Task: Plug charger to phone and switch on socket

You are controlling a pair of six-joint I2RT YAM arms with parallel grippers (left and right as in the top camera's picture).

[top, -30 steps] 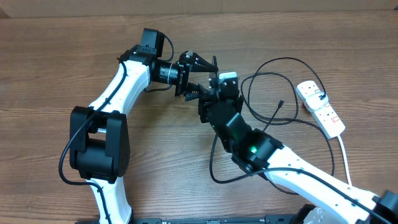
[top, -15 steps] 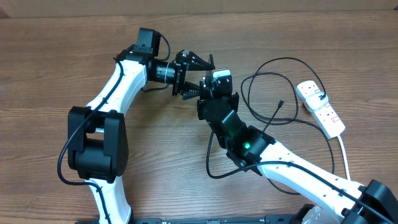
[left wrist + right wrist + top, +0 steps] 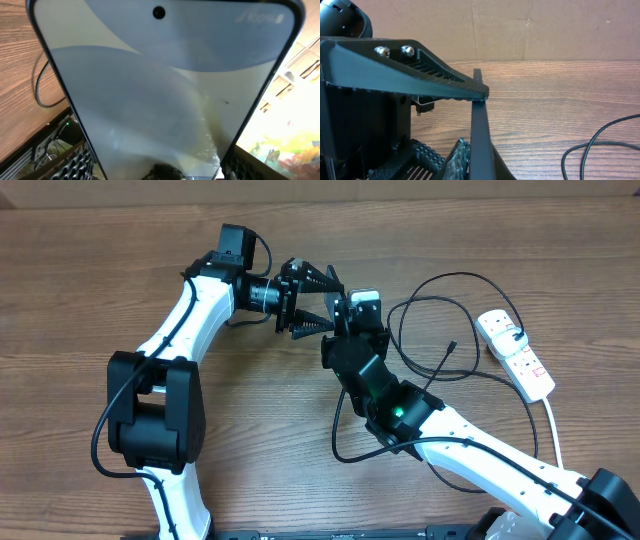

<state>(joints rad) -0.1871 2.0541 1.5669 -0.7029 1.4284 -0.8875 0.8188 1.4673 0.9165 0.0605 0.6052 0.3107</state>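
The phone (image 3: pixel 165 85) fills the left wrist view, its blue-white screen facing the camera. It sits crosswise between the left gripper's (image 3: pixel 162 166) fingers (image 3: pixel 75 164), both long edges against the pads. In the right wrist view the phone (image 3: pixel 480 125) shows edge-on, and my right gripper (image 3: pixel 480 157) is shut on its thin body just below the left gripper's finger (image 3: pixel 410 70). Overhead, the left gripper (image 3: pixel 330 302) and right gripper (image 3: pixel 346 312) meet above the table. The charger (image 3: pixel 440 290) loops on the table, its connector tip (image 3: pixel 452 345) lying free. The socket (image 3: pixel 515 352) lies at the right.
The socket's white cord (image 3: pixel 552 435) runs toward the front right. Another loop of the black cable (image 3: pixel 340 448) lies under the right arm. A cardboard wall (image 3: pixel 520 30) stands behind the wooden table (image 3: pixel 80 310).
The right gripper has closed onto the phone's edge and shifted slightly. The left gripper has kept its hold and barely moved.
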